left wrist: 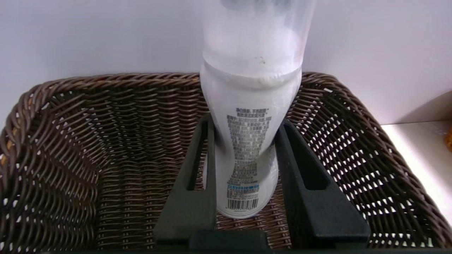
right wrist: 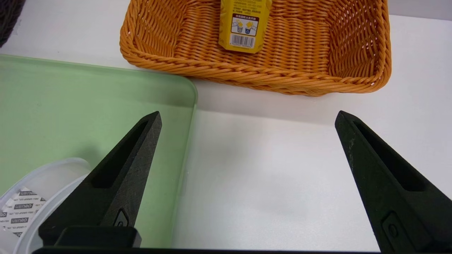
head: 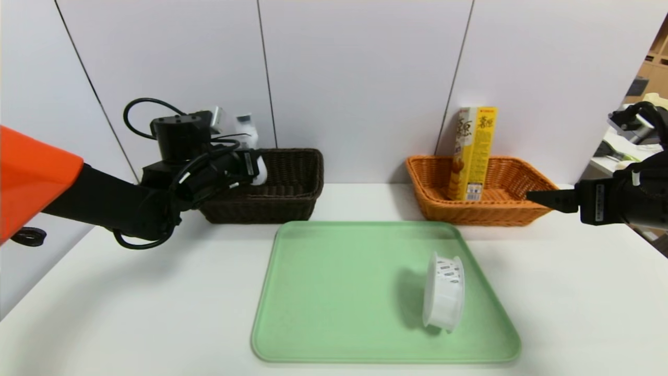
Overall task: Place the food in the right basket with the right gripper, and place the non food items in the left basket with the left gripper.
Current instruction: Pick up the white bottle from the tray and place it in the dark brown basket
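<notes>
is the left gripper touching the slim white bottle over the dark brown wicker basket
Touching. The left wrist view shows the left gripper with both black fingers pressed against the slim white bottle, above the dark brown wicker basket.

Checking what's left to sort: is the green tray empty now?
No, the white tub lies on its side on the green tray.

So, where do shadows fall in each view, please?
Head view: the round white plastic tub casts a shadow leftward on the green plastic tray. Right wrist view: a soft shadow on the white table below the orange wicker basket.
</notes>
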Robot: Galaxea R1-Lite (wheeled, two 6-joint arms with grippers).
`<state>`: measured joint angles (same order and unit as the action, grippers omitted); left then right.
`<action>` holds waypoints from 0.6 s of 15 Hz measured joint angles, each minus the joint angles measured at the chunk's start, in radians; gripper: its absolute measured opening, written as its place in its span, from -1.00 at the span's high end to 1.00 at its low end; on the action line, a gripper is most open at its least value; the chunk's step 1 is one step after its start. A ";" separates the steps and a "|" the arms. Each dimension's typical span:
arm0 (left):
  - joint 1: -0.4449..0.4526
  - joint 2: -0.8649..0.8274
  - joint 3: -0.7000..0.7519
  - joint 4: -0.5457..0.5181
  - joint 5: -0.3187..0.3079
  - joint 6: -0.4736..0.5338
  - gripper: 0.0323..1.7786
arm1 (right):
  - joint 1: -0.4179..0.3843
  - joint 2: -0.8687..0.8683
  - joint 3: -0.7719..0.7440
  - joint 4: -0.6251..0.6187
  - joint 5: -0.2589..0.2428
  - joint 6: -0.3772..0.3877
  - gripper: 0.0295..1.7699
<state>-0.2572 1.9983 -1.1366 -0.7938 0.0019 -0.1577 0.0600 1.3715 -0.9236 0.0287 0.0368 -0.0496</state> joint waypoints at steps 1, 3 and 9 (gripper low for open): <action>0.000 0.008 -0.003 0.001 0.000 0.001 0.42 | 0.000 0.000 0.002 0.000 0.000 0.000 -0.91; 0.000 0.021 -0.005 0.003 0.002 0.003 0.36 | 0.000 -0.001 0.006 0.000 -0.001 0.001 -0.91; 0.001 0.036 -0.013 0.003 0.002 0.004 -0.33 | 0.000 -0.004 0.010 0.000 0.000 0.001 -0.91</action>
<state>-0.2560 2.0345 -1.1491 -0.7904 0.0043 -0.1534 0.0596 1.3677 -0.9140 0.0287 0.0364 -0.0485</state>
